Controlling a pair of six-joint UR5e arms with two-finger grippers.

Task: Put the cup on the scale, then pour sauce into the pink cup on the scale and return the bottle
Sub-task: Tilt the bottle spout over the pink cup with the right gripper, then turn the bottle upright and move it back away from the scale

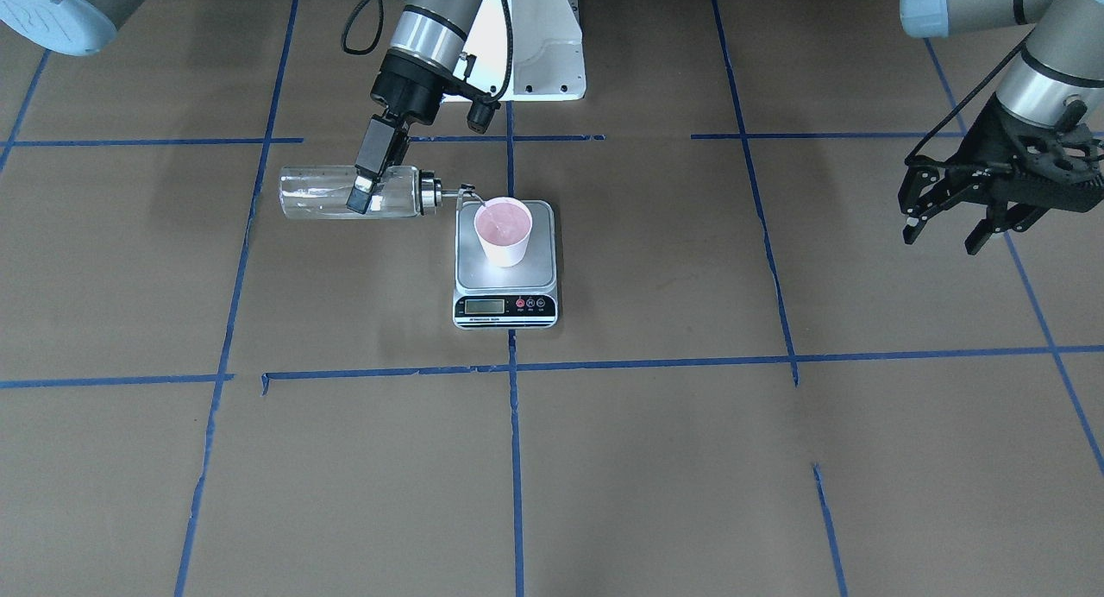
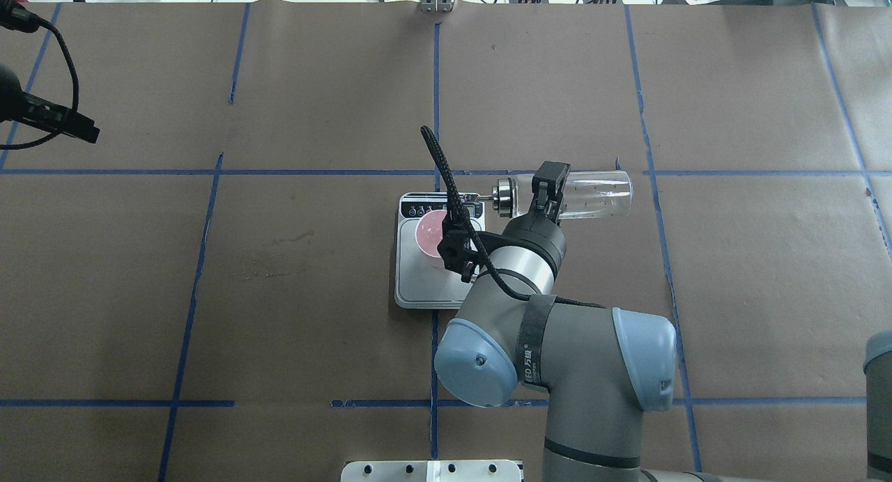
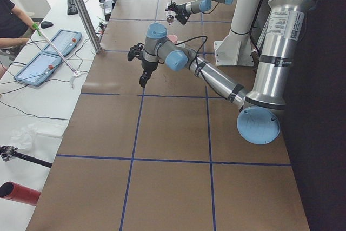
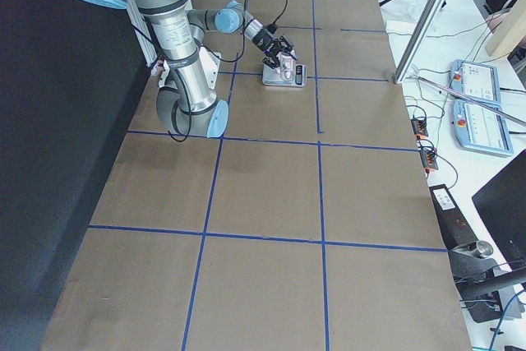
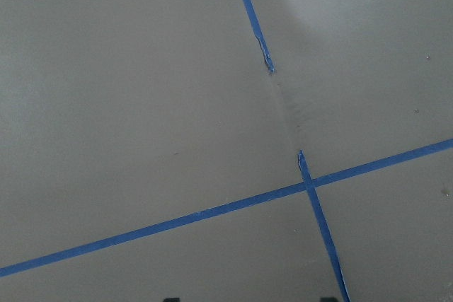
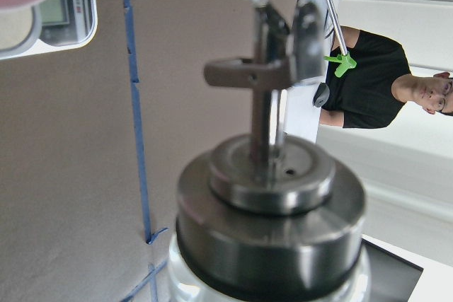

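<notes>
Cylindrical glass bottle (image 1: 315,196), tapered paper cup (image 1: 504,231)

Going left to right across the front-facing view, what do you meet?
Clear glass bottle with metal spout → small pink-lined white paper cup → black two-finger left gripper.

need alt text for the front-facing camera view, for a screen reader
The right gripper holds a clear glass bottle tipped on its side, its spout at the rim of a small pink-lined paper cup standing on a kitchen scale. The left gripper hangs open and empty over the brown table.
</notes>
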